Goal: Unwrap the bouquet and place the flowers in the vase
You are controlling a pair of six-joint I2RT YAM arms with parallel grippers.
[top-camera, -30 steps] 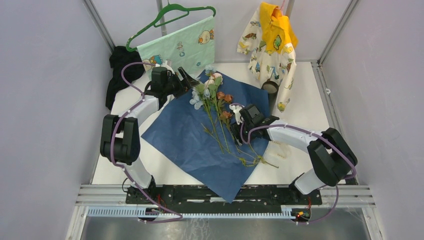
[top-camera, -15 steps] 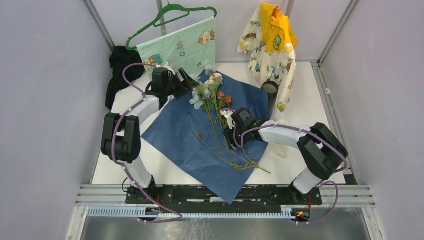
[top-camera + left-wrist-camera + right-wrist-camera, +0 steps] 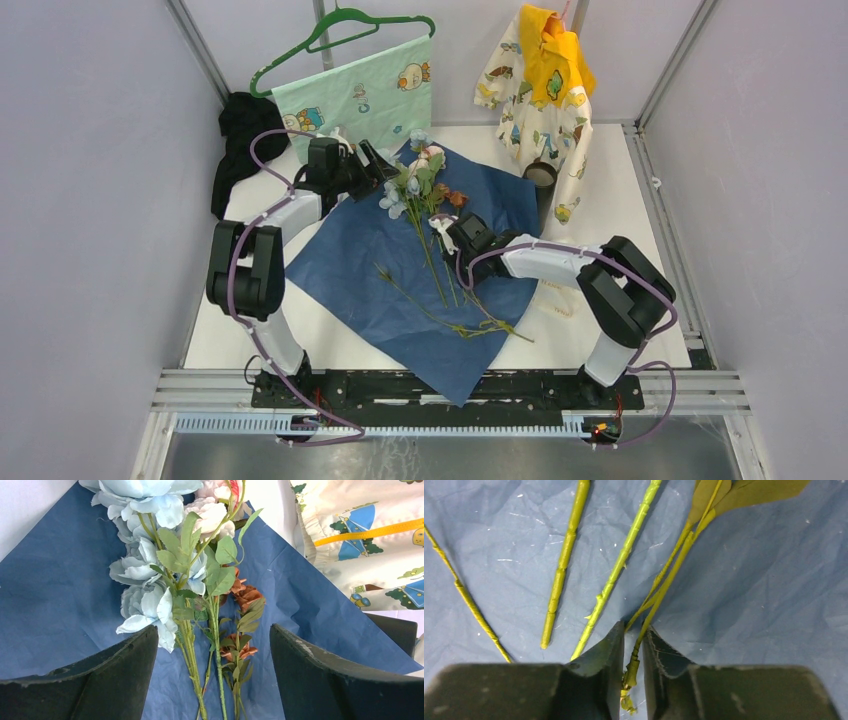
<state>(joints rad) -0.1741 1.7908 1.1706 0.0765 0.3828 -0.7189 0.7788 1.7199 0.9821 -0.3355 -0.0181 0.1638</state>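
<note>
Findings, from the overhead view with the arm bases at 6 o'clock.

Wrapping paper (image 3: pixel 370 280): unfolded and flat across the middle of the table (image 3: pixel 625 215). One corner overhangs the near edge at 6 o'clock.

Flowers (image 3: pixel 425 190): loose on the paper, with heads toward 12 o'clock and stems fanned out toward 5 o'clock.

Left claw (image 3: pixel 214 635): jaws wide apart, holding nothing. It sits at 11 o'clock, low over the paper, with the pale blue heads just ahead of the gap.

Right claw (image 3: pixel 634 640): jaws nearly together, pinching one thin green stem (image 3: pixel 659 590). It is down on the paper about mid-length of the bunch. In its wrist view, three other stems lie free to the left.

Vase (image 3: pixel 541 180): at 1 o'clock, just off the paper's far right edge. It appears upright, though the yellow and white garment (image 3: pixel 540 90) hangs close behind and beside it, so its far side is unclear.

Surroundings: a mint cloth (image 3: pixel 365 95) on a green hanger (image 3: pixel 340 25) leans at 12 o'clock behind the left claw. A black cloth heap (image 3: pixel 240 135) lies at 10 o'clock, well apart from the flowers.
</note>
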